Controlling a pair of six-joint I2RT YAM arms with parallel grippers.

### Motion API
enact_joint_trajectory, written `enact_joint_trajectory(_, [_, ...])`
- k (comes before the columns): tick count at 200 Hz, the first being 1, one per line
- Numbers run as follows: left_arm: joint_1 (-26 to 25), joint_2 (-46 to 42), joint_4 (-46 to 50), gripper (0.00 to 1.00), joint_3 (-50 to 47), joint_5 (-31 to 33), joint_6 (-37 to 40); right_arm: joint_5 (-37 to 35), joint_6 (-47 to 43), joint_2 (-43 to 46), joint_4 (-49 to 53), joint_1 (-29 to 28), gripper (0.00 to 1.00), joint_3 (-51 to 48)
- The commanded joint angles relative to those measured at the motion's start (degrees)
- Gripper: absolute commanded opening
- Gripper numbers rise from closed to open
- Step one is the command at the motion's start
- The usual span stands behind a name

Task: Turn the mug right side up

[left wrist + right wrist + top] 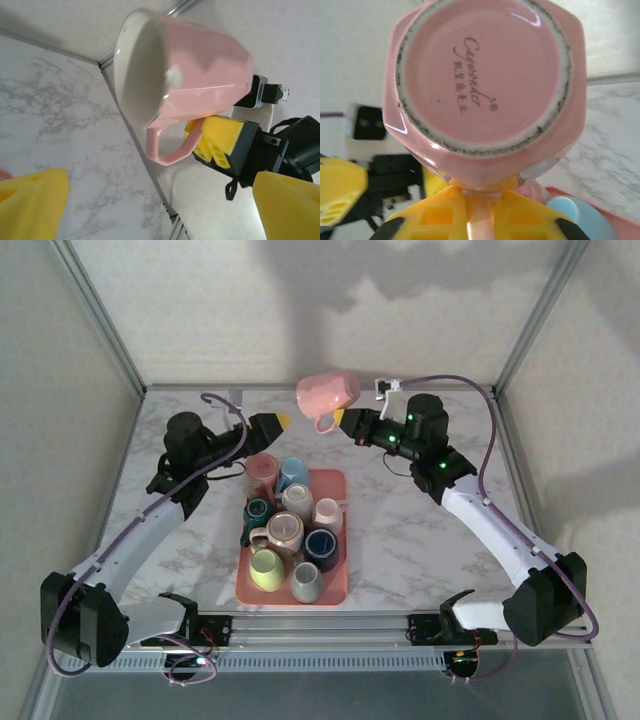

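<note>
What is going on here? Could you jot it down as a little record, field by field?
Held item: pink mug, lifted above the far side of the table
Mug pose: on its side, mouth facing the left hand, handle pointing down
Right hand: pinching the mug's handle
Left hand: open, close to the mug but apart from it
Tray: pink, mid-table, holding several other mugs
Task status: mug not yet upright
</note>
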State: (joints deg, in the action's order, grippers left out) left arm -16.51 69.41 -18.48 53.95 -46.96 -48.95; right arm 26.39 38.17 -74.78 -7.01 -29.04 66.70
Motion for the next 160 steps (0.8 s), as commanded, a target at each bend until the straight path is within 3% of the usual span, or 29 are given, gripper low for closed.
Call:
enact_joint_trajectory(1, [-1.2,0.64,-5.94,0.91,2.11,-1.0,-5.61,3.89,6.25,0.63,-14.96,0.81,0.0,1.94])
enact_joint_trajectory(80, [-4.2,4.17,-15.71,0.75,4.2,0.88,-14.64,6.98,13.91,-2.34,-23.82,1.06,0.0,1.77])
enact_joint_trajectory(101, [-4.81,5.57,-15.71,0.64,5.14,1.22,-15.69,7.45,15.19,-2.81,-25.17,1.07,0.0,1.84])
enact_joint_trajectory(160, [-6.85,8.14,-18.41,0.58,6.89,1.4,-18.91,8.26,18.84,-3.98,-28.96,1.02,0.0,1.16])
